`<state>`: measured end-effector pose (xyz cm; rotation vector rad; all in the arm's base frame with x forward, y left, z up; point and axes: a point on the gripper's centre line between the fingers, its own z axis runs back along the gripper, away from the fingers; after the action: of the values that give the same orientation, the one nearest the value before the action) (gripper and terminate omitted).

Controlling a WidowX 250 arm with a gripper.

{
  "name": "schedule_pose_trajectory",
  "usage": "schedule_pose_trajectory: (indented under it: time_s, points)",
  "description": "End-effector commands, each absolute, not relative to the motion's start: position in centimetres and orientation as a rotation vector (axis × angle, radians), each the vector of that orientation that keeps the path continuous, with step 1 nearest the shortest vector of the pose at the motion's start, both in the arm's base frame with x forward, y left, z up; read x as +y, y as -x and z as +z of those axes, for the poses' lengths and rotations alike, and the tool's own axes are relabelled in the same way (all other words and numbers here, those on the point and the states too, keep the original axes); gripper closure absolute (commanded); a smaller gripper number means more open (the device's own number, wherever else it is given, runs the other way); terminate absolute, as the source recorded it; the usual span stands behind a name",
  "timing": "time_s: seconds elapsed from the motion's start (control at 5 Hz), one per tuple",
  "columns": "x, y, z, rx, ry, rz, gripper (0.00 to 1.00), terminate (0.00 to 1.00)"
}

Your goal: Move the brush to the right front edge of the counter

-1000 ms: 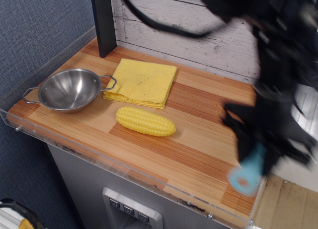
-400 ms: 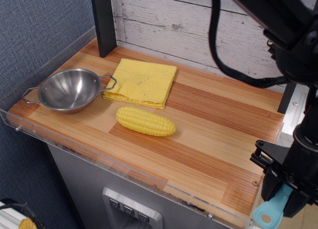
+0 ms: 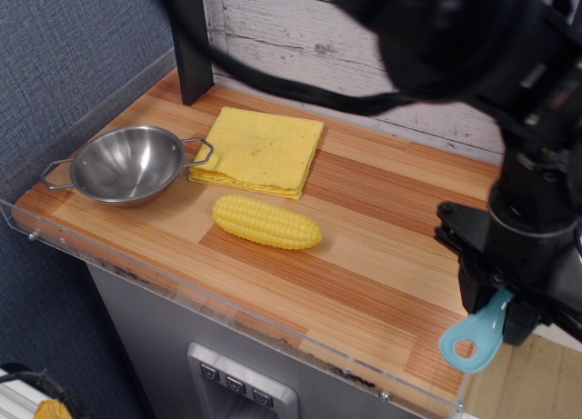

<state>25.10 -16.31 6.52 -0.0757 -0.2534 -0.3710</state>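
The light-blue brush (image 3: 475,339) hangs handle-down from my gripper (image 3: 498,303), its hole end lowest and its bristles hidden by the black fingers. The gripper is shut on the brush and holds it just above the right front corner of the wood-striped counter (image 3: 364,264). The black arm rises from there and fills the upper right of the view.
A yellow corn cob (image 3: 266,222) lies mid-counter. A folded yellow cloth (image 3: 260,150) lies behind it, and a steel two-handled bowl (image 3: 126,164) stands at the left. A clear acrylic rim (image 3: 227,301) edges the front. A dark post (image 3: 189,39) stands at the back.
The gripper with the brush swung out past the right edge and low, then came back up and left over the counter's right front corner.
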Motion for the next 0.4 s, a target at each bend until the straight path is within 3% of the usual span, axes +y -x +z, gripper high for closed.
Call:
schedule_pose_trajectory:
  time_s: [0.0,0.2]
  points:
    - [-9.6,-23.5,5.2,-0.149,0.054,-0.155,1.0,0.0]
    - [-8.7,-23.4,3.3,-0.077,0.067,-0.093,1.0,0.0]
